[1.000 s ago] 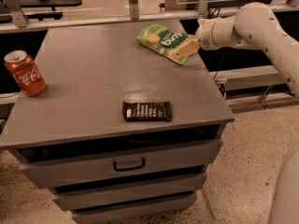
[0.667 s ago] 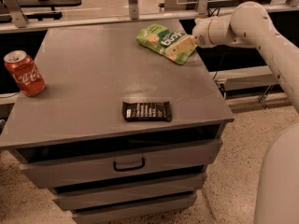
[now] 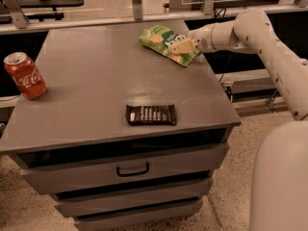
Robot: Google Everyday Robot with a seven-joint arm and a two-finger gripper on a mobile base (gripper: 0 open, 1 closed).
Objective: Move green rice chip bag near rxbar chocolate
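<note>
Bag (image 3: 161, 38) lies at the desk's (image 3: 96, 81) far right corner. End effector (image 3: 182, 46) sits at its right end, grip state can't tell. Probably light, soft, crinkly, slippery: pinch an edge seam. Rxbar (image 3: 151, 114) lies near the front edge.

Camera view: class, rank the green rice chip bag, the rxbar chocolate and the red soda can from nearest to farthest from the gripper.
The gripper is at the far right of the table.
1. green rice chip bag: right at the gripper, far right corner.
2. rxbar chocolate: near the front edge, middle.
3. red soda can: far left edge.
</note>
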